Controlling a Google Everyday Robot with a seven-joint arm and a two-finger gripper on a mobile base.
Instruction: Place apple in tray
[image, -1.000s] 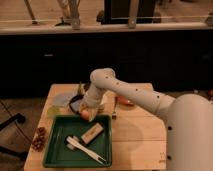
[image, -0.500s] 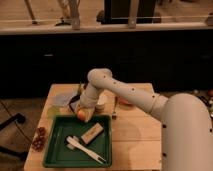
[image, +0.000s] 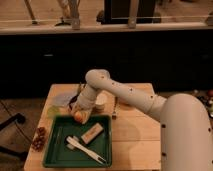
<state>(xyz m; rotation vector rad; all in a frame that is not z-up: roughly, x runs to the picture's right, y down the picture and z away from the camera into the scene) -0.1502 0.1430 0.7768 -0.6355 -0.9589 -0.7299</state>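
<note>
The apple (image: 79, 117), small and yellowish-orange with a red blush, is held at the tip of my gripper (image: 80, 113). It hangs just over the far rim of the dark green tray (image: 52, 159). The gripper is shut on the apple, and the white arm reaches in from the right and bends down to it. The tray lies at the front left of the wooden table and holds a tan block (image: 92, 133) and white utensils (image: 86, 149).
A dark red grape cluster (image: 38, 138) lies at the tray's left edge. A grey round dish (image: 62, 100) and a yellow-green item (image: 52, 111) sit behind the tray. A white cup (image: 101, 103) stands behind the gripper. A dark wall runs behind the table.
The gripper has moved the apple slightly left. The things in the tray have not moved.
</note>
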